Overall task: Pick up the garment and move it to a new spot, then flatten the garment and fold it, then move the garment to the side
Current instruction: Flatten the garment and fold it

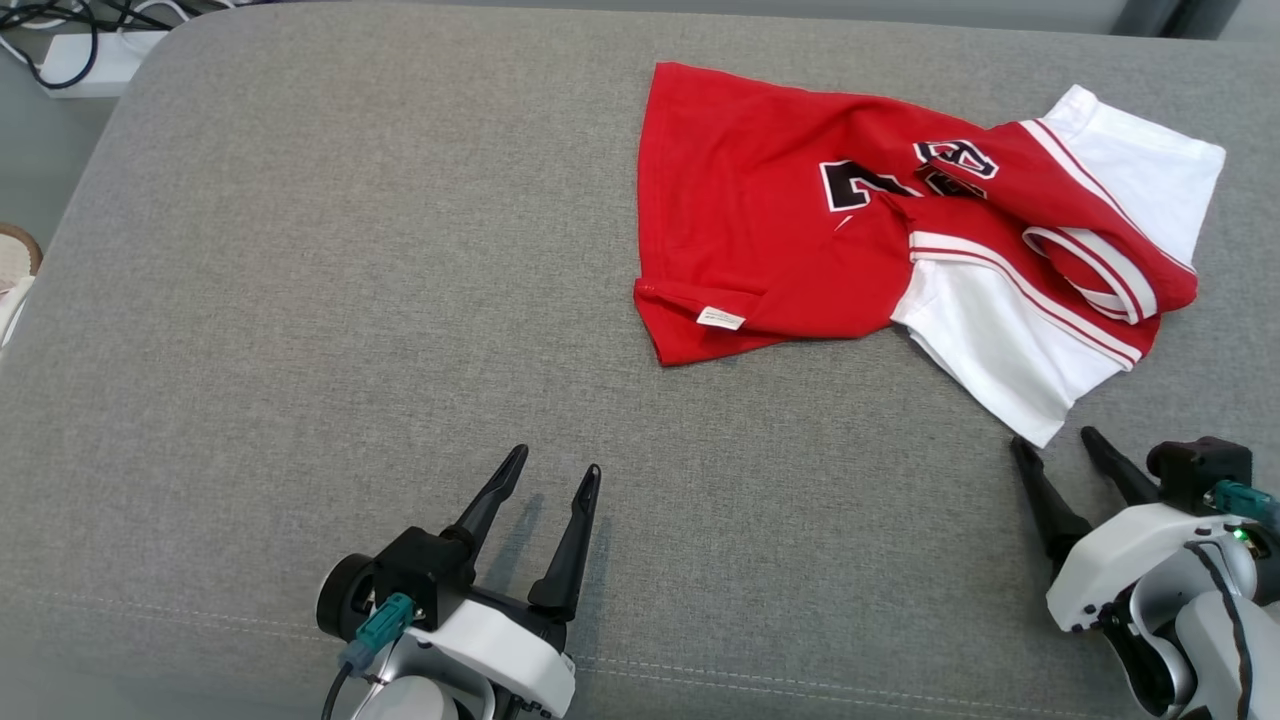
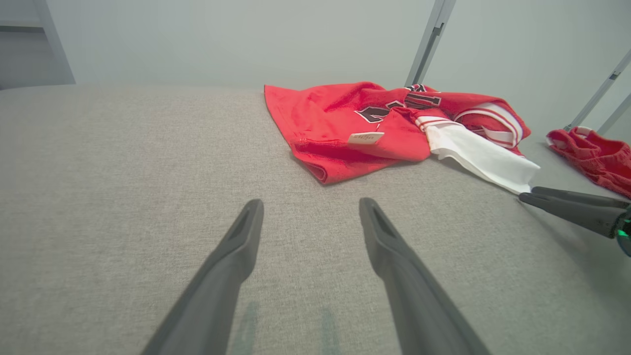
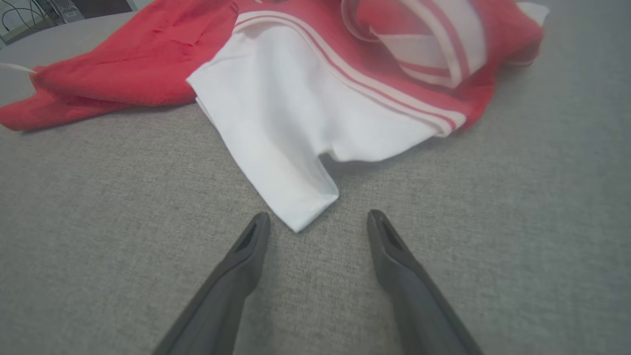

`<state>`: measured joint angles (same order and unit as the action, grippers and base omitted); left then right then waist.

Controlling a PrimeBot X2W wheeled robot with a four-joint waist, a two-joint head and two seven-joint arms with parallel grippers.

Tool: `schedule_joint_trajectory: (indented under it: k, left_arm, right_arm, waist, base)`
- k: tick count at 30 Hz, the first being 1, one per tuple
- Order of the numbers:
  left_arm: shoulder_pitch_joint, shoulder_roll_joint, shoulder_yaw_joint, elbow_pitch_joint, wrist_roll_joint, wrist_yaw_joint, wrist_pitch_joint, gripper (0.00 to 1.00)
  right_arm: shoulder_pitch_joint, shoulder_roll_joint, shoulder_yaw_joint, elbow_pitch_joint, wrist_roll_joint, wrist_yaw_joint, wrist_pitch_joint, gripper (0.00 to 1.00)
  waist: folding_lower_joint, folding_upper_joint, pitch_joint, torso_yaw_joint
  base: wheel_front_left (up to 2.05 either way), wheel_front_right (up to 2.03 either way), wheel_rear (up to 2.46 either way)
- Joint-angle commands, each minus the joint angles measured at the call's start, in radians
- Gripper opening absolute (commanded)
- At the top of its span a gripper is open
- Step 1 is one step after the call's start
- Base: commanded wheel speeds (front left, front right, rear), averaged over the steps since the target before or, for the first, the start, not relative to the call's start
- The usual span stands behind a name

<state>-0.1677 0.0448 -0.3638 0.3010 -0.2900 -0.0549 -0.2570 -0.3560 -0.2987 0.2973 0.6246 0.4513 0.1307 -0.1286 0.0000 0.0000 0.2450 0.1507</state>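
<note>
Red-and-white crumpled jersey (image 1: 760,200) lies unlifted at two o'clock on the grey fabric surface (image 1: 300,300). My left gripper (image 1: 556,460) and right gripper (image 1: 1053,436) gape empty, so I judge every step is left.

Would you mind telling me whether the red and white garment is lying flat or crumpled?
Crumpled: the garment lies bunched on the grey cushion, red fabric folded over its printed number.

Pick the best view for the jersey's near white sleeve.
Right wrist view: white sleeve is large and close, its corner at the right gripper. Head view shows it whole but smaller; left wrist view, low and side-on.
</note>
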Motion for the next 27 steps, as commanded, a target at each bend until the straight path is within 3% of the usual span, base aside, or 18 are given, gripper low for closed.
schedule_joint_trajectory:
  k: [1, 13, 22, 23, 25, 26, 27]
  left_arm:
    - [-0.019, 0.005, 0.031, -0.025, 0.007, -0.005, -0.005, 1.0]
    - [-0.018, 0.005, 0.033, -0.028, 0.011, -0.001, -0.005, 1.0]
    - [-0.019, 0.005, 0.029, -0.029, 0.009, 0.002, -0.005, 1.0]
    - [-0.02, 0.005, 0.03, -0.029, 0.01, 0.002, -0.005, 1.0]
    - [-0.022, 0.005, 0.03, -0.028, 0.01, 0.001, -0.005, 1.0]
    - [-0.023, 0.005, 0.03, -0.028, 0.01, 0.001, -0.005, 1.0]
    - [-0.025, 0.005, 0.03, -0.027, 0.011, 0.001, -0.005, 1.0]
  right_arm:
    - [-0.016, -0.008, 0.007, -0.003, 0.018, 0.0, -0.028, 1.0]
    - [-0.062, 0.02, 0.049, 0.061, 0.19, 0.0, -0.06, 1.0]
    - [-0.052, -0.022, 0.12, 0.037, 0.363, 0.0, -0.067, 1.0]
    - [-0.054, -0.023, 0.127, 0.039, 0.378, 0.0, -0.067, 0.91]
    - [-0.058, -0.026, 0.14, 0.043, 0.404, 0.0, -0.068, 0.47]
    - [-0.061, -0.027, 0.148, 0.046, 0.414, 0.0, -0.069, 0.35]
    - [-0.065, -0.027, 0.155, 0.05, 0.423, 0.0, -0.07, 0.16]
  waist:
    - [0.0, 0.0, 0.004, 0.007]
    - [0.0, 0.0, 0.013, 0.033]
    - [0.0, 0.0, 0.014, 0.027]
    - [0.0, 0.0, 0.014, 0.026]
    - [0.0, 0.0, 0.016, 0.024]
    - [0.0, 0.0, 0.016, 0.023]
    - [0.0, 0.0, 0.017, 0.023]
  base:
    - [0.0, 0.0, 0.0]
    - [0.0, 0.0, 0.0]
    - [0.0, 0.0, 0.0]
    - [0.0, 0.0, 0.0]
    - [0.0, 0.0, 0.0]
    - [0.0, 0.0, 0.0]
    - [0.0, 0.0, 0.0]
